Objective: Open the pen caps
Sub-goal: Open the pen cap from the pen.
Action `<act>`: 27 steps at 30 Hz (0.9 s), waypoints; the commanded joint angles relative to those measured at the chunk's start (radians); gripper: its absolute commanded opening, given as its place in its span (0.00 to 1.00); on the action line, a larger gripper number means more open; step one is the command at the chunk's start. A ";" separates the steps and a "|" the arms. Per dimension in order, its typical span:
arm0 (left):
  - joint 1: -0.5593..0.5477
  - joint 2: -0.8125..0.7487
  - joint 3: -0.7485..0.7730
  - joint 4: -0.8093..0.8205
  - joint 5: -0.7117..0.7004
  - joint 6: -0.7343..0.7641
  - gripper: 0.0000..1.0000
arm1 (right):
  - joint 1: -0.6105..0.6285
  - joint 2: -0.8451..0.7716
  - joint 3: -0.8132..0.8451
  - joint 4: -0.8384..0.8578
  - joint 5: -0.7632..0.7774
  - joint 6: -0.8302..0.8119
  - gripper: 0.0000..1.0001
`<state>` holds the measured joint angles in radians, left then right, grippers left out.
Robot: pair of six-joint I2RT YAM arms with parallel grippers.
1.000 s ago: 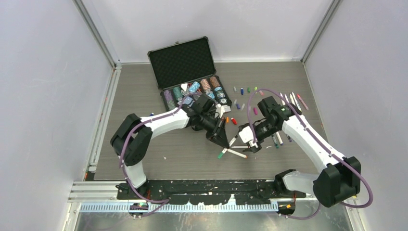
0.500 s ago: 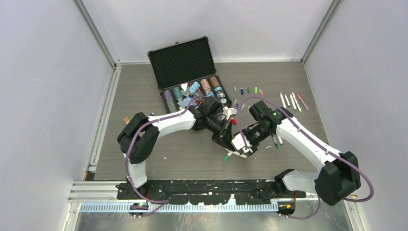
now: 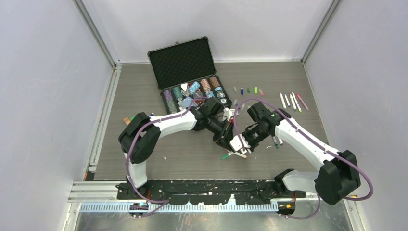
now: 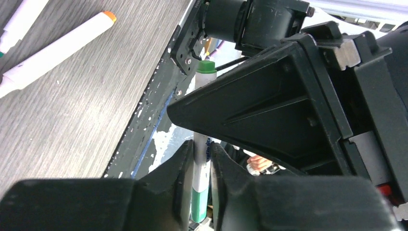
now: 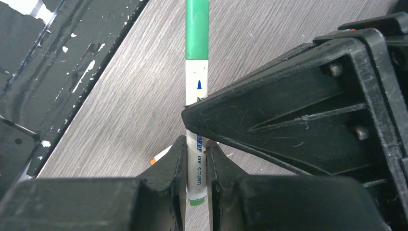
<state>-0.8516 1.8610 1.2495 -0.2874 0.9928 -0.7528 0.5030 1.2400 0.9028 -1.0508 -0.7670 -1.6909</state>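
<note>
One green pen (image 5: 197,96) with a white barrel is held off the table by both grippers. My left gripper (image 4: 202,150) is shut on it where the white barrel meets the long green cap (image 4: 199,195). My right gripper (image 5: 196,144) is shut on the barrel's other end, just above the short green tail (image 5: 196,202). In the top view the two grippers (image 3: 226,139) (image 3: 241,143) meet nose to nose at the table's middle. Under them lie a white pen with an orange tip (image 3: 239,154) and a green-ended one (image 3: 225,156). Several loose pen caps (image 3: 248,90) lie in a row further back.
An open black case (image 3: 182,60) with poker chips (image 3: 195,90) stands at the back. Several pens (image 3: 291,101) lie at the back right, and more (image 3: 275,141) beside my right arm. The black base rail (image 3: 202,185) runs along the near edge.
My left gripper carried the green pen right and the right arm came left to meet it. The right gripper's jaws then closed on the barrel.
</note>
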 commanded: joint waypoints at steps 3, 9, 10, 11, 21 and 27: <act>0.000 -0.126 -0.012 0.057 -0.109 -0.026 0.45 | 0.002 -0.059 -0.005 -0.014 -0.017 0.013 0.00; 0.013 -0.323 -0.159 0.224 -0.342 -0.076 0.52 | -0.026 -0.079 -0.001 -0.073 -0.084 0.071 0.01; 0.019 -0.364 -0.198 0.264 -0.389 -0.081 0.52 | -0.034 -0.079 0.003 -0.086 -0.100 0.078 0.00; 0.025 -0.408 -0.250 0.321 -0.429 -0.088 0.52 | -0.044 -0.081 0.007 -0.096 -0.118 0.089 0.01; 0.051 -0.703 -0.573 0.708 -0.671 -0.207 0.94 | -0.157 -0.127 0.021 0.073 -0.293 0.594 0.00; 0.057 -0.691 -0.701 0.970 -0.707 -0.364 1.00 | -0.175 -0.102 -0.001 0.243 -0.346 0.894 0.00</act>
<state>-0.8017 1.1622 0.5922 0.4229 0.3477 -0.9974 0.3370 1.1328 0.8974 -0.9630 -1.0286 -1.0760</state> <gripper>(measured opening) 0.995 0.205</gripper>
